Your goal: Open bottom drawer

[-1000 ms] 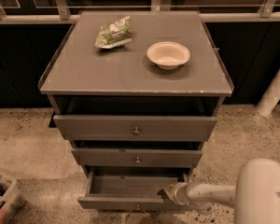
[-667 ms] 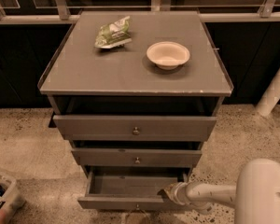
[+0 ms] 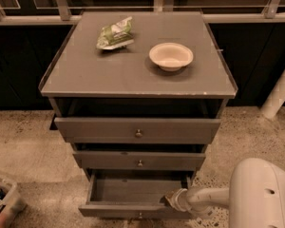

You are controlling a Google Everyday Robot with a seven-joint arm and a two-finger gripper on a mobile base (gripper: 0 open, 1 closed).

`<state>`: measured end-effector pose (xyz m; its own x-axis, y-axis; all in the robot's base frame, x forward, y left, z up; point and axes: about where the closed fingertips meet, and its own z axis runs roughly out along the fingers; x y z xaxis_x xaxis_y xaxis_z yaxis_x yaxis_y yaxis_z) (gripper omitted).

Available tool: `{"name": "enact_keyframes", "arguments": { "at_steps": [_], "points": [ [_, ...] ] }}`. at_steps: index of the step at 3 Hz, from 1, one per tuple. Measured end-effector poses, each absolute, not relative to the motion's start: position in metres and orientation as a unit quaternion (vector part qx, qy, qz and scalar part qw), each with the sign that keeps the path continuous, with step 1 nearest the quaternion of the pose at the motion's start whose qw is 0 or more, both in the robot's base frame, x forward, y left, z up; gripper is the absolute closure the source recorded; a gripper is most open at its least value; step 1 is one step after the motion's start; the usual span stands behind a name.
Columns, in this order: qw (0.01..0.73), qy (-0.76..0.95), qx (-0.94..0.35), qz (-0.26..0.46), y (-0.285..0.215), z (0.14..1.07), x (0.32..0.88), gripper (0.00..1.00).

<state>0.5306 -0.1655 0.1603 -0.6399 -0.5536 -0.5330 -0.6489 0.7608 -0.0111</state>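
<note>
Since your gripper (image 3: 171, 199) sits low at the right front corner of the bottom drawer (image 3: 133, 190), which is already pulled well out, I'd keep any last pull straight and level so it doesn't skew. Can't tell if it's clamped on or just resting there. Up on the cabinet (image 3: 85, 75), the bowl (image 3: 171, 56) and green packet (image 3: 115, 33) look the same as a second ago, but the drawer is out a little further.

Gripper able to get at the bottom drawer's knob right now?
Probably yes. The gripper sits at the front rim of the bottom drawer, right of centre; the knob is on the front face just below and to its left, with nothing visible between them.
</note>
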Motion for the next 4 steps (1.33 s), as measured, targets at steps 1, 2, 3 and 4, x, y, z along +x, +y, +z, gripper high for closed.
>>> {"name": "enact_keyframes", "arguments": {
  "at_steps": [1, 2, 3, 4],
  "points": [
    [0.262, 0.901, -0.334, 0.091, -0.166, 0.162, 0.530, 1.00],
    [0.254, 0.893, -0.355, 0.112, -0.171, 0.157, 0.503, 1.00],
    [0.254, 0.893, -0.355, 0.112, -0.171, 0.161, 0.504, 1.00],
    [0.271, 0.886, -0.352, 0.136, -0.176, 0.169, 0.486, 1.00]
  ]
}}
